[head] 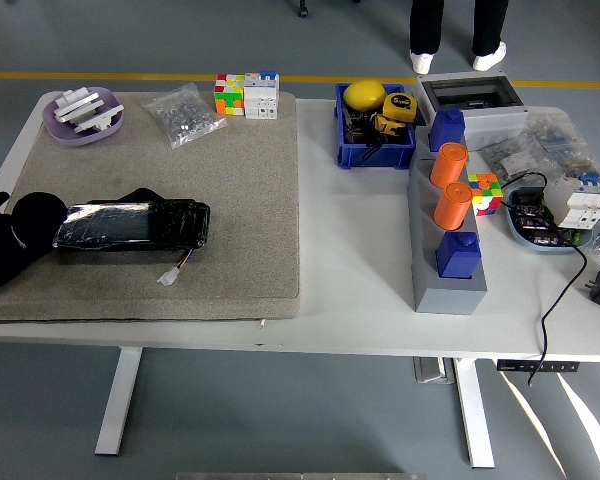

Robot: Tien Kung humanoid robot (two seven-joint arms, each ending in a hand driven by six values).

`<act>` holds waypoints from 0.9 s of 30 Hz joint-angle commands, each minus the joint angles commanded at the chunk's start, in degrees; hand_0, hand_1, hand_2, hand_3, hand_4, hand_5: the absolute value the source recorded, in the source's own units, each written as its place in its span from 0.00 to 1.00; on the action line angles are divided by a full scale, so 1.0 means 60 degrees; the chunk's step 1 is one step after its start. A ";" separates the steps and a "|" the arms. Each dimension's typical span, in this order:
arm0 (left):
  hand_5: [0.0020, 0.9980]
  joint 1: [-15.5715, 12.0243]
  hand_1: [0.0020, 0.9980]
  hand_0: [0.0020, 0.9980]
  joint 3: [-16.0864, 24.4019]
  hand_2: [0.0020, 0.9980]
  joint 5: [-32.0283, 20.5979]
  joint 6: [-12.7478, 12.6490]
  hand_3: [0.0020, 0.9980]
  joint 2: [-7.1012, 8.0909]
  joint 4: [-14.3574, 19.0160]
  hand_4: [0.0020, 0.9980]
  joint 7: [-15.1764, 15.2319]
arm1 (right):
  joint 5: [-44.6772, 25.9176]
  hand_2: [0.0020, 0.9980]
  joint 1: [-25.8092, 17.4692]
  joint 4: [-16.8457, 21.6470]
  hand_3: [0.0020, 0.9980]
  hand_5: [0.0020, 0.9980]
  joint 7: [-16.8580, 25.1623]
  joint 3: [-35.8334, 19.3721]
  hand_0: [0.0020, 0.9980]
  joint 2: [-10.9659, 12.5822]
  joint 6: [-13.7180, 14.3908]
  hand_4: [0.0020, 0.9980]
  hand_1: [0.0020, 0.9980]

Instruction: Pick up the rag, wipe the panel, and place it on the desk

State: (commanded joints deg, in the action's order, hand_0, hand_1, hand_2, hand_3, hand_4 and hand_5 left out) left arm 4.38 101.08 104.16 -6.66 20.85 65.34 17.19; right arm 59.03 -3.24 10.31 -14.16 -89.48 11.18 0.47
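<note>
The panel point(130, 226), a long black slab wrapped in shiny plastic, lies on the beige mat point(230, 200) at the left, with a small white plug on a red wire at its front. At the panel's left end sits a bunched black rag point(38, 213). My left hand point(2, 250) comes in from the left edge and is shut on the rag, black against black. The right arm is out of view.
On the mat's far edge are a purple dish point(82, 115), a bag of small parts point(183, 114) and colour cubes point(246, 94). To the right stand a blue bin point(375, 135), a grey block with orange cylinders point(448, 225) and cables point(560, 290). A person's legs point(458, 30) stand beyond the table.
</note>
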 joint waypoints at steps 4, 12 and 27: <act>0.48 -0.0114 0.80 0.75 0.0022 0.79 -0.0016 0.0011 0.77 0.0033 0.0102 1.00 0.0003 | 0.0120 0.69 0.0006 0.0000 0.64 0.54 -0.0017 -0.0140 0.78 -0.0013 0.0035 1.00 0.64; 0.48 -0.0228 0.80 0.75 -0.0248 0.79 -0.0238 0.0049 0.77 0.0146 -0.0112 1.00 0.0052 | 0.0394 0.69 0.0028 0.0000 0.64 0.54 -0.0069 -0.0343 0.78 0.0060 0.0092 1.00 0.65; 0.48 -0.0265 0.80 0.75 -0.0297 0.79 -0.0227 0.0054 0.77 0.0143 -0.0369 1.00 0.0015 | 0.0711 0.69 0.0016 0.0000 0.63 0.53 -0.0085 -0.0566 0.79 0.0011 0.0128 1.00 0.66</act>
State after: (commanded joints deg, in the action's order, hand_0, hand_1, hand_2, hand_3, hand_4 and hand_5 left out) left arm 2.80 99.30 102.80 -6.34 21.70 63.13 17.28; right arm 63.29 -3.14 10.31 -14.68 -92.88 11.24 1.23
